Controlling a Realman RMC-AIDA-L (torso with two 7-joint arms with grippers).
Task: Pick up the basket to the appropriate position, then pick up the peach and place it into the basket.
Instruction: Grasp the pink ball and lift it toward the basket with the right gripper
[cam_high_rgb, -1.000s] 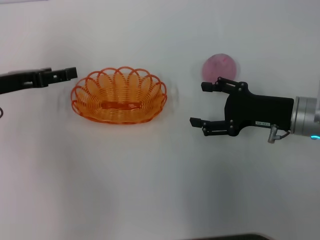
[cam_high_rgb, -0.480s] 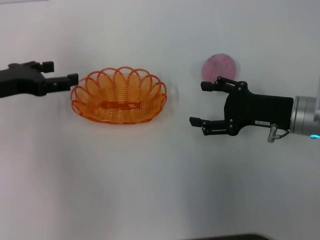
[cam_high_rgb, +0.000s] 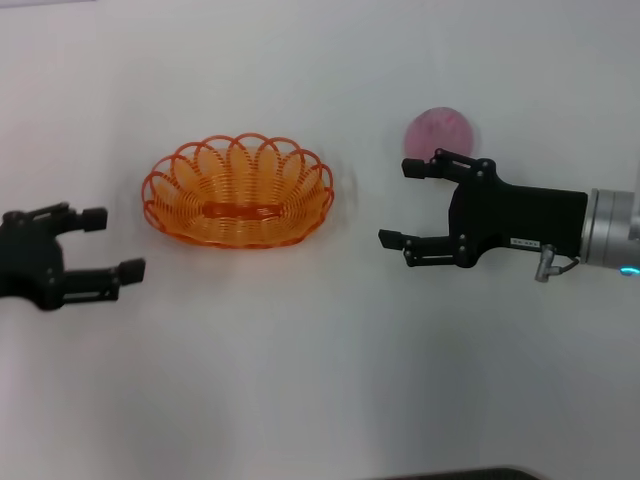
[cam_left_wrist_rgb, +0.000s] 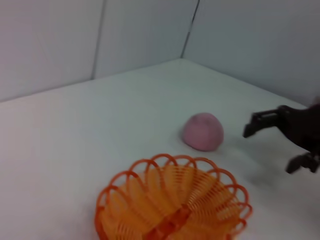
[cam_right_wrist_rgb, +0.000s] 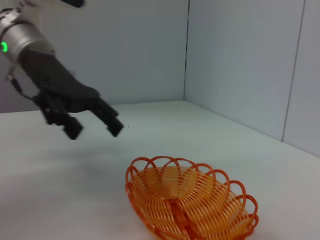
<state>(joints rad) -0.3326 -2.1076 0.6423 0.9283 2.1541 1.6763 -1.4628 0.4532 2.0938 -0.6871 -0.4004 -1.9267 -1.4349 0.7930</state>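
Observation:
The orange wire basket (cam_high_rgb: 238, 192) rests on the white table, left of centre in the head view. It also shows in the left wrist view (cam_left_wrist_rgb: 172, 205) and the right wrist view (cam_right_wrist_rgb: 187, 200). The pink peach (cam_high_rgb: 440, 130) lies on the table to the basket's right and a little farther back; it also shows in the left wrist view (cam_left_wrist_rgb: 202, 131). My left gripper (cam_high_rgb: 115, 242) is open and empty, to the left of the basket and nearer the front, apart from it. My right gripper (cam_high_rgb: 399, 204) is open and empty, just in front of the peach and right of the basket.
The white table (cam_high_rgb: 300, 350) runs to pale walls at the back (cam_right_wrist_rgb: 240, 60). The left gripper (cam_right_wrist_rgb: 95, 129) hangs above the table beyond the basket in the right wrist view. The right gripper (cam_left_wrist_rgb: 270, 149) shows beside the peach in the left wrist view.
My left gripper has drawn back from the basket's left rim toward the front of the table and now shows open. The basket, the peach and the right gripper have not moved.

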